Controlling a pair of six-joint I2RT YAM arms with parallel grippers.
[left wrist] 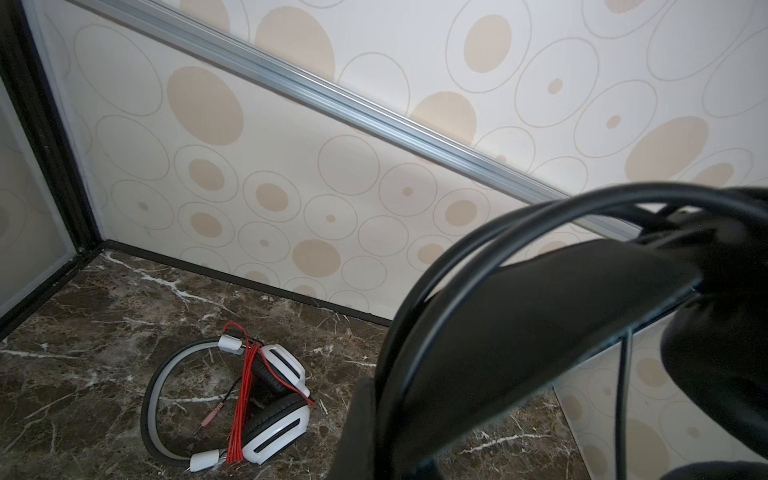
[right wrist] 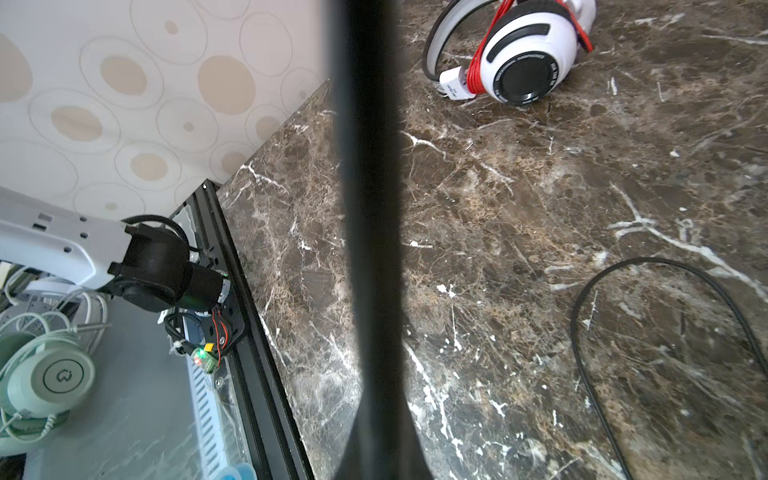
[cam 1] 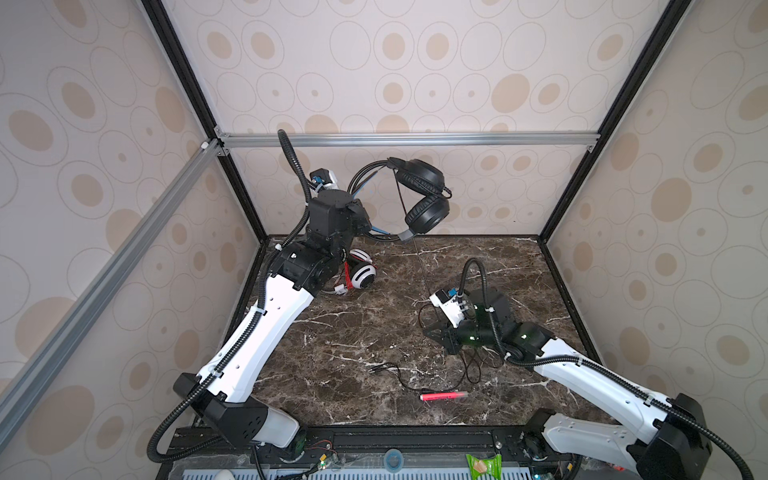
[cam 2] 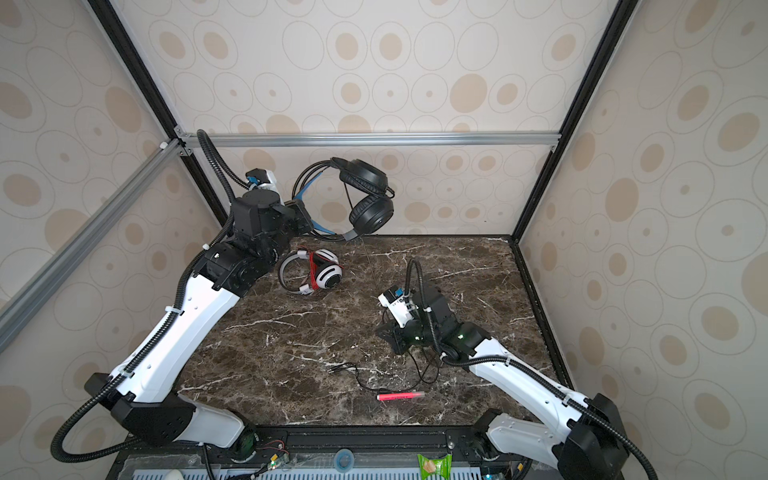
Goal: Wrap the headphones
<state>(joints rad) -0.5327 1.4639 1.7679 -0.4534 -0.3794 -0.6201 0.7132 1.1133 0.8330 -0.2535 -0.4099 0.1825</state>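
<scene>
Black headset [cam 1: 419, 178] is clamped by left fingers [cam 2: 305, 218], its taut cord [cam 1: 424, 274] pinched by right fingers [cam 1: 432, 332]; cord strain is risked.

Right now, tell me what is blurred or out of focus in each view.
Left wrist view: the black headphones sit close to the lens, soft and dark; the white headphones are sharp. Right wrist view: the black cord is a thick blurred bar across the picture; the table is crisp. Both top views: sharp, evenly lit.
</scene>
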